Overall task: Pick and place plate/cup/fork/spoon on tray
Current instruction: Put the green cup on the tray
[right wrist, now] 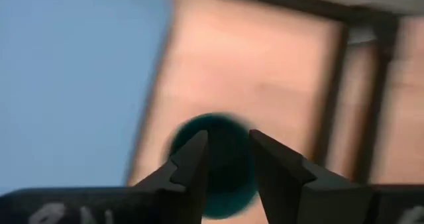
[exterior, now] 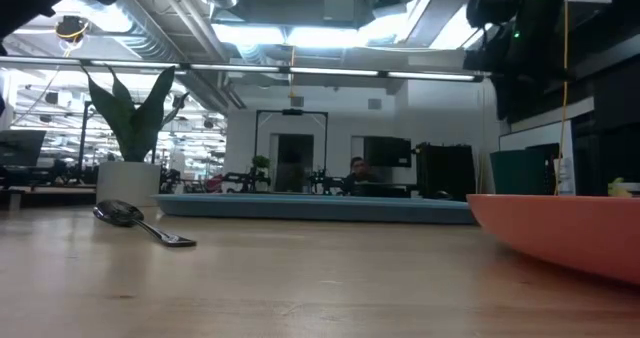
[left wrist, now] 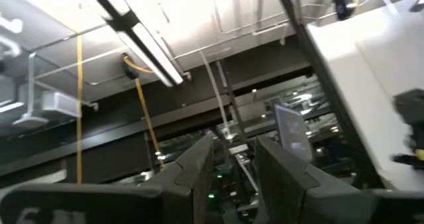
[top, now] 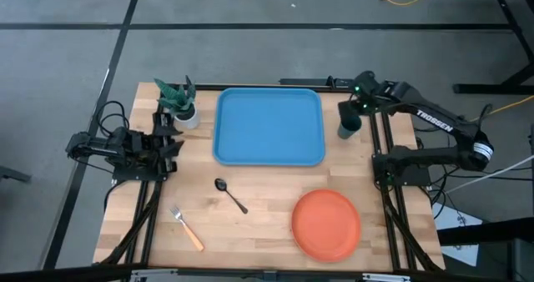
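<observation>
The dark teal cup (top: 349,125) stands upright on the table just right of the light-blue tray (top: 269,125). My right gripper (top: 355,112) hovers right above it. In the right wrist view the cup's round mouth (right wrist: 218,164) shows below my narrowly open fingers (right wrist: 227,139), and I see no touch. The orange plate (top: 325,224) lies at the near right. The dark spoon (top: 229,193) and the orange-handled fork (top: 186,227) lie near the table's front left. My left gripper (top: 171,144) waits at the left edge, narrowly open (left wrist: 233,144) and pointing up at the ceiling.
A small white pot with a green plant (top: 180,103) stands at the tray's far left corner. Dark frame rails run along the table's left and right edges (top: 385,182). Bare wood lies between the tray and the plate.
</observation>
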Available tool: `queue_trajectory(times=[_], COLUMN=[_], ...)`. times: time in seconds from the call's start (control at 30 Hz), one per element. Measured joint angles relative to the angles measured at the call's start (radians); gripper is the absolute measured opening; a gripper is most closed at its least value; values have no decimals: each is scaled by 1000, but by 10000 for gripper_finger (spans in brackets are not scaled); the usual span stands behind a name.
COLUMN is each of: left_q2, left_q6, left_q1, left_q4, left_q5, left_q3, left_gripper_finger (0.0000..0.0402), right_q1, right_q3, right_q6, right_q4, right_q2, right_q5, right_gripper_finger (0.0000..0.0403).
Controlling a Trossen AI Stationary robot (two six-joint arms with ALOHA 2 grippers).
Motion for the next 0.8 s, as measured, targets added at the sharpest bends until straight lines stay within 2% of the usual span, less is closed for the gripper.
queue_trajectory(times=[0.1,0.17,0.37,0.57,0.8], left_q2=[0,0,0,0,0], left_q6=[0,0,0,0,0], left_q1=[0,0,0,0,0], left_q4=[-1,-1,-6,-7,-7], left_q5=[-46,-70,-94,-94,-94], left_q3=[0,0,0,0,0], left_gripper_finger=[108,108,108,108,108], right_q1=[37,69,126,131,131], right_q3=[-44,-69,-160,-215,-297], right_q6=[-22,-19,-25,-55,-19], right_q4=[40,52,82,169,223], right_q2=[5,5,5,4,11], right_q5=[-85,-104,-102,-100,-18], right_gripper_finger=[116,116,116,116,112])
